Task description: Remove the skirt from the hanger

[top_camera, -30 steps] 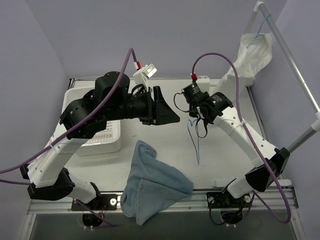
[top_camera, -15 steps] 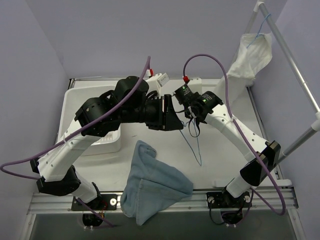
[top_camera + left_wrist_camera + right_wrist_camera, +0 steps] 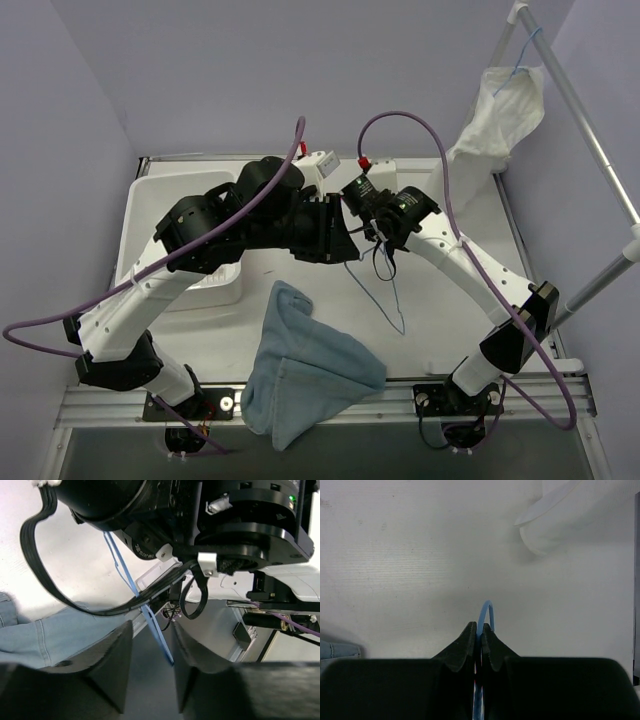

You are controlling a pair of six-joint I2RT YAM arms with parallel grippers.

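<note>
The blue denim skirt [image 3: 305, 365] lies in a heap on the table's front edge, off the hanger; a fold of it shows in the left wrist view [image 3: 50, 640]. The thin blue wire hanger [image 3: 392, 300] dangles above the table. My right gripper [image 3: 383, 238] is shut on the hanger's hook [image 3: 487, 611], which curls out past its closed tips [image 3: 479, 627]. My left gripper [image 3: 350, 238] is close against the right one and open. The hanger's wire [image 3: 120, 562] runs down through the gap between its fingers [image 3: 151, 626], close to the right finger.
A white bin [image 3: 150, 200] sits at the table's left under my left arm. A white garment [image 3: 500, 110] hangs from the slanted metal rail [image 3: 590, 150] at the back right. The right arm's cables [image 3: 192, 600] loop close in front of the left gripper.
My left arm has lowered its gripper beside the right gripper at the hanger, its jaws narrowing a little. The right gripper shifted slightly left with the hanger. The skirt has not moved.
</note>
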